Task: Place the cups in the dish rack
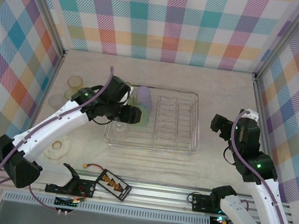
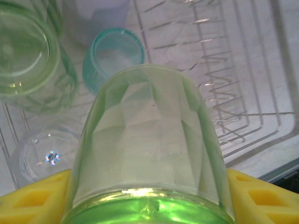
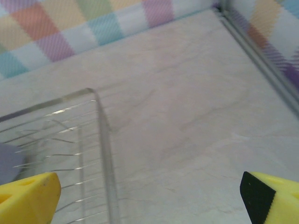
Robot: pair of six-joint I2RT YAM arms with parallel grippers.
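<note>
Starting widest, you have the pale, stone-veined bench (image 1: 225, 89) lying open behind and to the right of the dish rack (image 1: 188, 151). The rack sits mid-bench, a clear rectangular tray with thin wire dividers (image 2: 219, 70), and its right half gives you room.

Your left pincer (image 1: 131, 114) is over the rack's left end, clamped on a light green cup (image 2: 149, 135) with its yellow fingers (image 2: 32, 198) pressing on both sides. That cup is translucent and faceted, and its long axis runs straight out along the fingers toward the dividers.

Below it in the rack sit a second green cup (image 2: 28, 56), a lilac cup (image 1: 143, 96), a teal cup (image 2: 114, 56) and a clear cup (image 2: 39, 154).

Your right pincer (image 3: 149, 191) is spread wide, holding nothing, over bare bench near the rack's right wall.
</note>
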